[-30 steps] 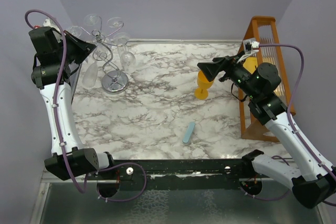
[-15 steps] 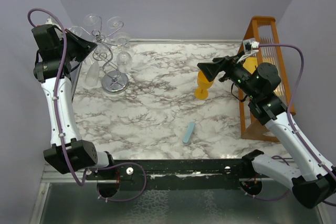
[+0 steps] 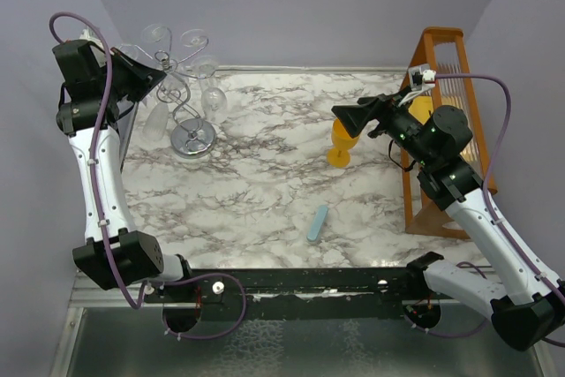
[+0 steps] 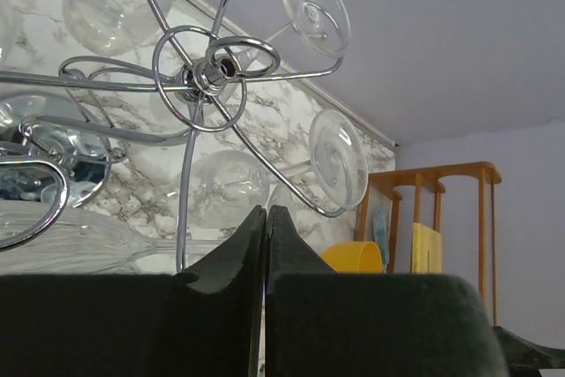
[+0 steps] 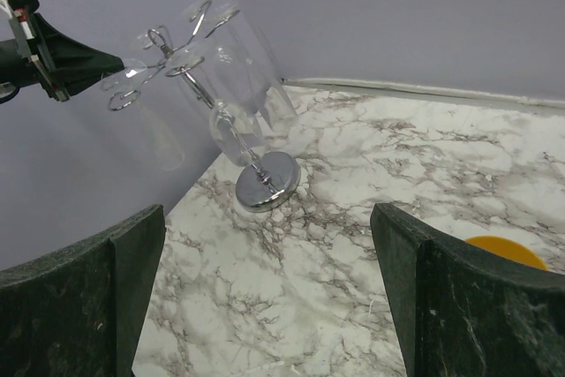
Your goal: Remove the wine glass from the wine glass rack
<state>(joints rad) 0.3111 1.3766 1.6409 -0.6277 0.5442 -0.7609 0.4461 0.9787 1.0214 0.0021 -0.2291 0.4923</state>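
Note:
The silvery wire wine glass rack point(image 3: 193, 137) stands at the table's back left, with several clear wine glasses point(image 3: 151, 126) hanging upside down from its curled arms. My left gripper point(image 3: 159, 74) is shut on a clear wine glass, its tips level with the rack's top and just left of it. In the left wrist view the shut fingertips point(image 4: 265, 214) sit just below the rack's hub point(image 4: 212, 71), close to one glass's foot point(image 4: 338, 158) and its bowl point(image 4: 225, 188). My right gripper point(image 3: 351, 116) is open and empty, held above the table's middle right; its wrist view shows the rack's base point(image 5: 267, 181) far off.
A yellow goblet point(image 3: 341, 141) stands under my right gripper. A tall orange wooden slatted rack point(image 3: 446, 103) stands at the right edge. A small light-blue stick point(image 3: 318, 222) lies on the marble top near the front. The walls are close behind and left of the wire rack.
My left gripper has moved a little to the right. The right arm has not moved.

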